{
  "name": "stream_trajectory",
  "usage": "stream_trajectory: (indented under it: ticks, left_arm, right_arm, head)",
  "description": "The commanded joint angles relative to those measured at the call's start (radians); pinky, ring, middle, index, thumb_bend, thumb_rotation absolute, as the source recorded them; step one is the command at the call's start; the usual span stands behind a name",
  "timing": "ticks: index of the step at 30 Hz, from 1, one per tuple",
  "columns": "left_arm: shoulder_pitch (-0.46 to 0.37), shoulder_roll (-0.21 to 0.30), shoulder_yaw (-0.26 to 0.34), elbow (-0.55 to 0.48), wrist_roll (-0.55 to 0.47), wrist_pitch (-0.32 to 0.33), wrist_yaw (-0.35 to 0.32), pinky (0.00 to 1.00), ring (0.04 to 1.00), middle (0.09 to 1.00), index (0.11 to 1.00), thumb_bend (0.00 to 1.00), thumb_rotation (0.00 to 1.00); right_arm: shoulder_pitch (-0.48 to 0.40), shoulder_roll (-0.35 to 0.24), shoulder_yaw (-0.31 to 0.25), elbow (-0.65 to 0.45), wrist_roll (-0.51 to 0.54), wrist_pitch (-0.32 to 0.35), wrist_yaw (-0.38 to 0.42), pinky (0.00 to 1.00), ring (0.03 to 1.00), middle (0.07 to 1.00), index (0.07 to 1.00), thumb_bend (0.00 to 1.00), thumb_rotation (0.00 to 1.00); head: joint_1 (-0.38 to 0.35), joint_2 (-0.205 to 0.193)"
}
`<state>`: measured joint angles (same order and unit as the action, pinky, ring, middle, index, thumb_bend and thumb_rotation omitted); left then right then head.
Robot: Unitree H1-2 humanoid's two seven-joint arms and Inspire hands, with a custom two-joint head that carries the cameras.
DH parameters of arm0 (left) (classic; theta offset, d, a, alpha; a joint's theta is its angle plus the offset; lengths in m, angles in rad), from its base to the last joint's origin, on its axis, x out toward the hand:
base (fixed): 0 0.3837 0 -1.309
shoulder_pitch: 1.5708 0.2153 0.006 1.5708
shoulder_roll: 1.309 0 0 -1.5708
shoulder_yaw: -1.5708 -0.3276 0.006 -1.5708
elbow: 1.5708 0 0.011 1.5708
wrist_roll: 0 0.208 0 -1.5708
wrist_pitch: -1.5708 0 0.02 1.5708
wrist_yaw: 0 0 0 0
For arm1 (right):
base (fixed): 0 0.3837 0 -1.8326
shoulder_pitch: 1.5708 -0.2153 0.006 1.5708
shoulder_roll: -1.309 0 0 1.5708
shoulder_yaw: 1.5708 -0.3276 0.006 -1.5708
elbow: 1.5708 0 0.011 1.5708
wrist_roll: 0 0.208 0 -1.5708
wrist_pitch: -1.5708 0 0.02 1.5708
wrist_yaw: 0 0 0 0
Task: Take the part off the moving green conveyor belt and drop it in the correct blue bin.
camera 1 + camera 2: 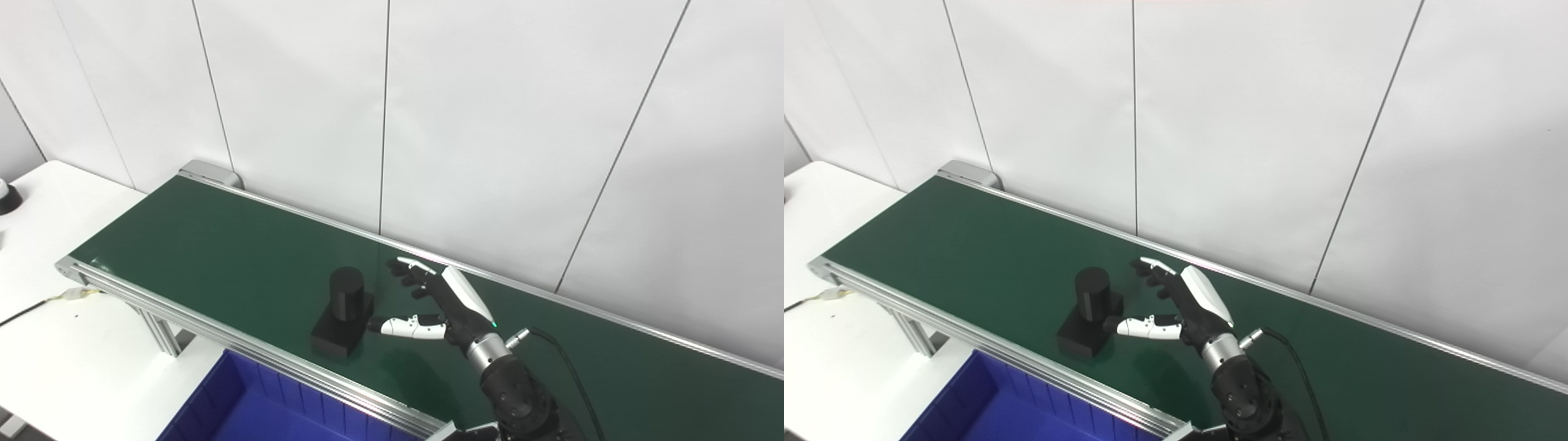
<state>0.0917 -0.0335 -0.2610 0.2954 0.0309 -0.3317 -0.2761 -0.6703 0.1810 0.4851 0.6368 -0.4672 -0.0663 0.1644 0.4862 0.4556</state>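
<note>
The part [343, 311] is black, a flat rectangular base with an upright cylinder on it. It stands on the green conveyor belt [202, 245] near the front rail; it also shows in the right eye view [1088, 315]. My right hand [438, 303] is open just right of the part, fingers spread and pointing left and away. Its thumb tip reaches the right side of the part's base; I cannot tell if it touches. The hand holds nothing. A blue bin [245, 407] sits below the belt's front rail. My left hand is mostly out of view.
A white table [55, 343] lies left of and below the belt's end. A cable [37, 304] runs to the belt's front left corner. A dark round object [7, 199] sits at the far left edge. White wall panels stand close behind the belt.
</note>
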Motion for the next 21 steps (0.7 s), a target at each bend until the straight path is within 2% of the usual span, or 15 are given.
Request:
stream_trajectory:
  ticks: [1, 8, 15, 20, 21]
  left_arm:
    - [-0.028, -0.021, -0.008, 0.006, 0.006, -0.003, 0.012, 0.62, 0.705, 0.800, 0.848, 0.97, 0.12]
    - [-0.027, -0.032, -0.019, 0.002, 0.034, 0.012, 0.034, 0.66, 0.750, 0.834, 0.865, 0.97, 0.09]
    - [-0.026, -0.040, -0.029, 0.006, 0.023, 0.011, 0.030, 0.65, 0.750, 0.852, 0.887, 0.97, 0.10]
    - [-0.027, -0.046, -0.035, 0.014, 0.019, 0.018, 0.030, 0.65, 0.738, 0.834, 0.875, 0.96, 0.08]
    - [-0.027, -0.048, -0.035, 0.015, 0.014, 0.020, 0.029, 0.65, 0.714, 0.816, 0.861, 0.95, 0.04]
  right_arm:
    - [-0.072, 0.046, 0.007, 0.018, -0.002, -0.075, -0.029, 0.75, 0.829, 0.839, 0.850, 0.79, 0.48]
    - [-0.120, 0.058, 0.025, 0.147, -0.021, -0.104, -0.058, 0.77, 0.843, 0.846, 0.850, 0.79, 0.48]
    - [-0.141, 0.062, 0.020, 0.214, -0.016, -0.133, -0.077, 0.75, 0.823, 0.840, 0.839, 0.78, 0.45]
    - [-0.155, 0.069, 0.021, 0.249, -0.018, -0.143, -0.081, 0.74, 0.819, 0.842, 0.840, 0.78, 0.45]
    - [-0.157, 0.070, 0.020, 0.255, -0.019, -0.144, -0.083, 0.74, 0.818, 0.843, 0.841, 0.78, 0.45]
  head:
    - [0.001, 0.002]
    - [0.011, 0.006]
    - [0.019, 0.011]
    - [0.023, 0.014]
    - [0.023, 0.014]
